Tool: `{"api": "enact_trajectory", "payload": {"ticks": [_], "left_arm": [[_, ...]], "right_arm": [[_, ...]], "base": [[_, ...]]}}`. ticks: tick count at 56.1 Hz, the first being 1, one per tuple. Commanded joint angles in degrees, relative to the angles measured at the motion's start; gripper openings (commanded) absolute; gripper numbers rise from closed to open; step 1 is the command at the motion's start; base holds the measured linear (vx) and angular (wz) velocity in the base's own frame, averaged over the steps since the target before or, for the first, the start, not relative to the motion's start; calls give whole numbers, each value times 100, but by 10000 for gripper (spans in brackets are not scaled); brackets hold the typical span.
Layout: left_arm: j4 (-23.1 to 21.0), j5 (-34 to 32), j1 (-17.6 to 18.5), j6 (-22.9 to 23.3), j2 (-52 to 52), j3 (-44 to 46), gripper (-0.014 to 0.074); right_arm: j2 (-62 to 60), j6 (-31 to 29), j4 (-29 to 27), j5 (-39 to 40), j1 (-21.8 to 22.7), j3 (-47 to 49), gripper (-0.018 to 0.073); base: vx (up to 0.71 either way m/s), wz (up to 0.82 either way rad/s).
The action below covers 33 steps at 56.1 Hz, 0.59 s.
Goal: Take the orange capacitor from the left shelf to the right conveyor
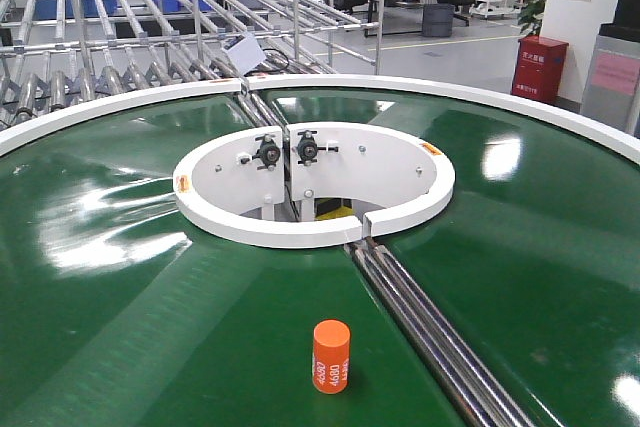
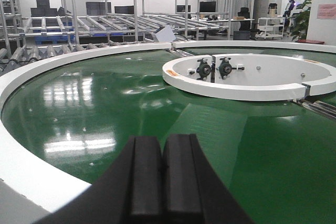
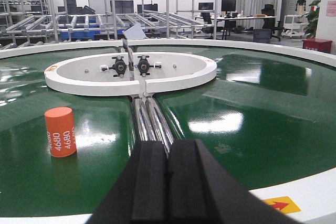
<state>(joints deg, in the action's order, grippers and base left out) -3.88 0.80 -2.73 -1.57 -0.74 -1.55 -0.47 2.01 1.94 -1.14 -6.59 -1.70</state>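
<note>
Front view, left part: steel racks [image 1: 110, 57] stand behind the white outer rim [image 1: 100, 107] of the round green conveyor [image 1: 120, 277]; no arm is visible here.
Front view, middle: the orange capacitor [image 1: 331, 355] stands upright on the green belt, just left of the steel rails [image 1: 430, 327] and in front of the white central ring [image 1: 313, 182].
Left gripper [image 2: 161, 182]: its two black fingers are pressed together and hold nothing; it hangs above the belt near the rim.
Right gripper [image 3: 167, 182]: fingers are also pressed together, empty, pointing along the rails; the capacitor stands well apart on its left.
Progress: I judge the placing is not done, because the capacitor still stands left of the rails and both grippers are free.
Left to do: to grasp the capacitor, carry it to the right side and set it down.
View difference: the left wrist view does not show the capacitor; only the right wrist view shows the yellow arrow sticker [image 3: 282, 203].
</note>
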Motion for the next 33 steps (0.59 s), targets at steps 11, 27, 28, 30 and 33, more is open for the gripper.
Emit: {"api": "enact_trajectory", "payload": {"ticks": [11,27,28,30,33], "left_arm": [[-30,-468,32,6,-66,-186,-6],[-30,-468,32,6,-66,-186,-6],[-30,-468,32,6,-66,-186,-6],[-30,-468,32,6,-66,-186,-6],[-30,-468,32,6,-66,-186,-6]], "right_arm": [[-75,3,0,525,-10,-39,-8],[-75,3,0,525,-10,-39,-8],[-75,3,0,525,-10,-39,-8],[-75,3,0,525,-10,-39,-8],[-75,3,0,525,-10,-39,-8]], "base": [[0,0],[0,0],[0,0],[0,0],[0,0]]}}
